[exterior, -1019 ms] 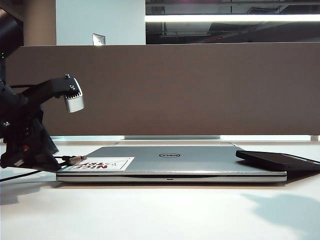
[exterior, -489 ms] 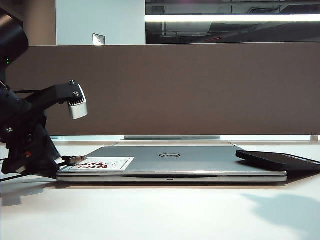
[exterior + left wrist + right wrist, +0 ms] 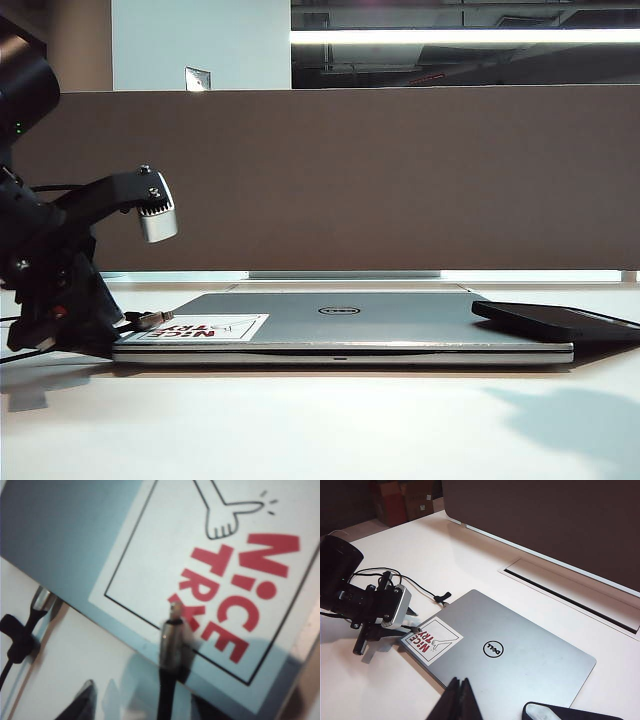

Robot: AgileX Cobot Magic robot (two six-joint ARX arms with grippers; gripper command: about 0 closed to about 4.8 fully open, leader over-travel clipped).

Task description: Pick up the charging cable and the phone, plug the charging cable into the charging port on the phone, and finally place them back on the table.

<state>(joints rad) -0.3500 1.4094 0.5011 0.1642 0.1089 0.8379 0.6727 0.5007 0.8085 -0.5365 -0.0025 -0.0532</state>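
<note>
The charging cable [image 3: 166,690] lies with its silver plug [image 3: 173,622] on the corner of the laptop, over the sticker. Its plug [image 3: 150,319] also shows in the exterior view. My left gripper [image 3: 150,712] is low at that corner, open, with one dark finger [image 3: 80,707] on each side of the cord and nothing gripped. The phone [image 3: 555,320], a glossy black slab, rests tilted on the laptop's right corner and shows as phone [image 3: 570,713] in the right wrist view. My right gripper [image 3: 460,700] hangs shut and empty above the laptop's front edge, left of the phone. The charging port is not visible.
A closed silver Dell laptop [image 3: 340,330] with a red-lettered sticker [image 3: 210,328] lies on the white table [image 3: 320,430]. A second thin black cord with a black plug [image 3: 14,632] lies beside the laptop. A brown-grey divider [image 3: 350,180] closes the back, with a slot [image 3: 570,587] in the tabletop.
My left arm has sunk a little and shifted slightly right toward the laptop corner. Laptop, phone and cable plug have stayed where they were.
</note>
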